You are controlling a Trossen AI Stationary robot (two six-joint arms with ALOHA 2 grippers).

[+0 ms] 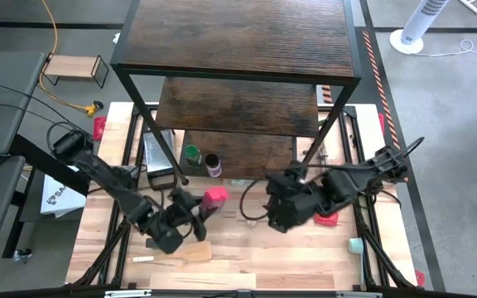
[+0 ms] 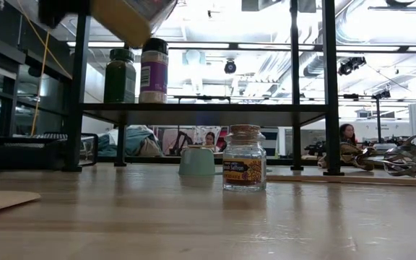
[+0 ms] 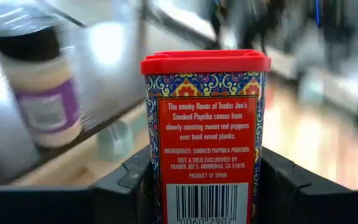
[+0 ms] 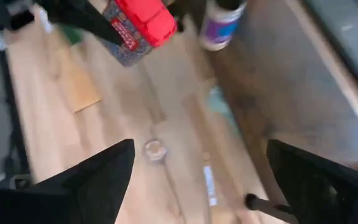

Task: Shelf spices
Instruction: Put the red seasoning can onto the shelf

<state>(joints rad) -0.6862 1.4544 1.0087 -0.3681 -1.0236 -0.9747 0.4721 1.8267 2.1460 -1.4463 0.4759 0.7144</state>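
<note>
The dark wood shelf (image 1: 238, 37) stands at the table's far side. A green-lidded jar (image 1: 191, 153) and a dark-lidded jar with a purple label (image 1: 213, 165) stand on its lowest board; both also show in the low view, the green-lidded jar (image 2: 120, 74) beside the purple-labelled jar (image 2: 153, 70). My left gripper (image 1: 197, 207) is shut on a red-lidded paprika tin (image 3: 205, 137), in the air in front of the shelf. A tiny cork-topped jar (image 2: 244, 157) stands on the table. My right gripper (image 4: 201, 149) is open and empty above it. My left gripper pinches the paprika tin between its two fingers (image 3: 132, 183), on the lower part of its two narrow sides (image 3: 153, 180). The fingers come from the table's near left, slanting. The tin is lifted clear of the table, with its red lid (image 1: 218, 195) toward the shelf.
A mint cup (image 2: 196, 160) stands near the shelf's front. A black tray (image 1: 157, 157) sits by the shelf's left leg, a wooden spatula (image 1: 185, 252) at near left, a red item (image 1: 327, 218) under the right arm, a wire whisk (image 2: 410, 155) at right.
</note>
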